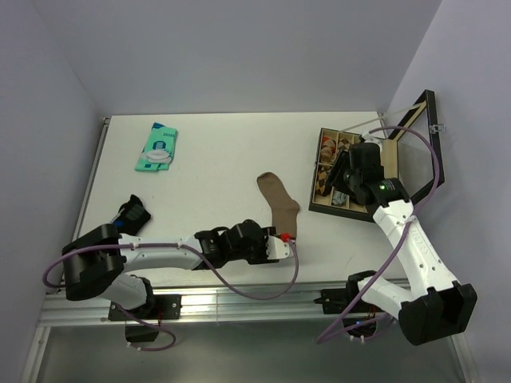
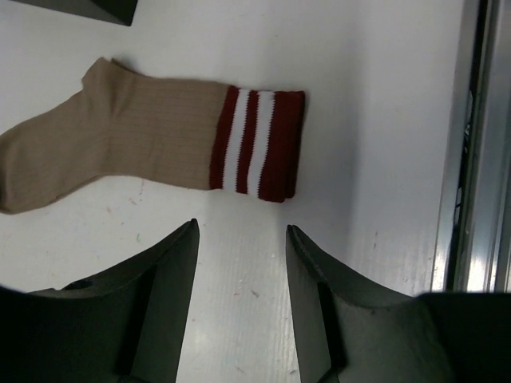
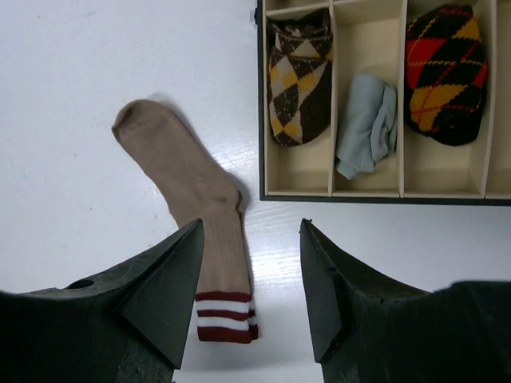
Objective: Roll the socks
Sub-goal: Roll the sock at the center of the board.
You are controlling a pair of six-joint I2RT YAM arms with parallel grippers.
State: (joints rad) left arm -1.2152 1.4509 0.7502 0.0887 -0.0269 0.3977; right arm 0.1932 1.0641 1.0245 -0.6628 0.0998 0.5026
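Now the tan sock (image 2: pixel 120 136) lies flat and unrolled on the white table (image 1: pixel 215 159), near the middle and toward the arms' edge, its toe pointing away from the bases and its maroon cuff (image 2: pixel 257 144) with white stripes nearest them. The left gripper (image 2: pixel 242 227) hangs low just short of that cuff, its two dark fingers spread apart about as wide as the cuff and holding nothing, with bare table showing between them. A metal rail (image 2: pixel 471 159) runs along the table edge beside it. The right gripper (image 3: pixel 252 225) hovers higher, near the corner of a divided box (image 3: pixel 375 197) at the right of the table; its jaws also stand apart and empty, with the tan sock's leg lying below and between the two fingers, apart from them. The black argyle sock (image 3: pixel 445 72), with red, orange and yellow diamonds, sits bundled in one compartment of the box. Two compartments over lies a brown argyle sock (image 3: pixel 299 80), and between them a pale blue sock (image 3: pixel 367 128). The tan sock lies just beside the box's left wall without touching it. A teal packet (image 1: pixel 157 148) rests far off at the table's back left, and a small black object (image 1: pixel 132 214) sits near the left edge.
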